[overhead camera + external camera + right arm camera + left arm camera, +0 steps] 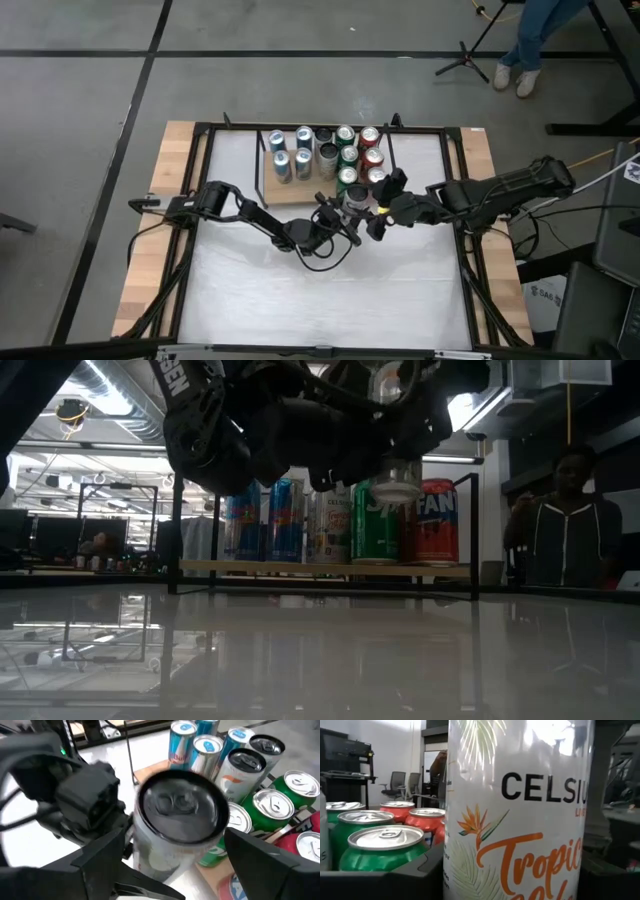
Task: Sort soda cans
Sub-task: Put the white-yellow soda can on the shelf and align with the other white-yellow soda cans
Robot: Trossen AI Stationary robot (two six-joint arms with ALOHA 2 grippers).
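Left gripper [335, 222]: clamped on the white Celsius can [356, 203], as best we can judge. The can fills the left wrist view right ahead of the fingers and hangs clear of the table in the low view. The fingers themselves show on both sides of it.

Celsius can [182, 810]: upright and off the surface, between the two grippers, with its dark top facing the right wrist camera.

Handling, our judgement:
- The wall is thin metal, stiff along its height but easy to dent under a hard squeeze.
- The printed skin is smooth and likely slippery.
- We cannot tell whether it is full or empty, so we assume it has weight.
- The best hold is on the straight body at mid-height, with pads on opposite sides and clear of the tapered rim.

Right gripper [380, 215]: fingers apart, straddling the can with a gap showing on each side, so it has no hold yet.

Other cans: the blue cans [290, 155], green cans [347, 155] and red cans [371, 150] stand in rows on a wooden board [290, 192]. The board lies just beyond both grippers, past the held can.

Surface: the white table top [300, 290] is glossy enough to mirror the room, and we expect a can to slide on it easily. A black frame borders it.

Room: a person [570, 510] stands beyond the table on the right gripper's side, and chairs and desks stand farther back.
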